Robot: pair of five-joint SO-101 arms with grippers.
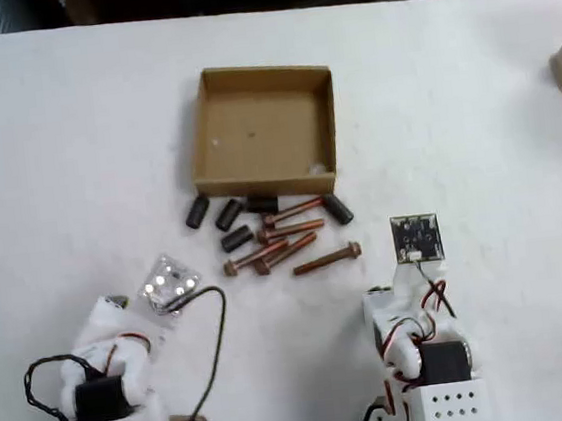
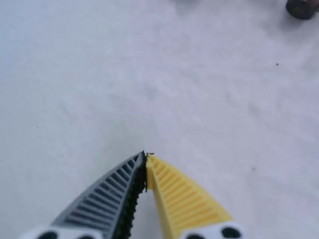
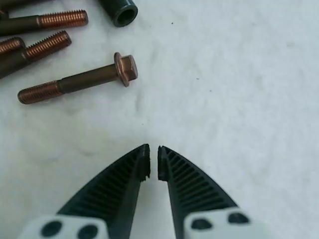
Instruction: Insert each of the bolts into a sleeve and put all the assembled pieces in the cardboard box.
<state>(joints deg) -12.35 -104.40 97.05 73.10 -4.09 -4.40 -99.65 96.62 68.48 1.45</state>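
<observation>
While the left fingers [image 2: 174, 194] press together tip to tip over bare tabletop [image 2: 209, 89], the right fingers [image 3: 119, 189] stand with only a narrow slit between them, gripping nothing. Just beyond the right fingers lies a copper bolt [image 3: 79, 79], and past it a dark sleeve [image 3: 119, 11]. In the high view, the bolts [image 1: 286, 253] and black sleeves [image 1: 228, 214] lie clustered on the tabletop just beside the cardboard box [image 1: 263, 184], between it and both arms.

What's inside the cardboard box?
The box looks empty: just its brown floor and a pale smudge in one corner. The bolts and sleeves lie outside it. Its walls may hide a thin edge.
</observation>
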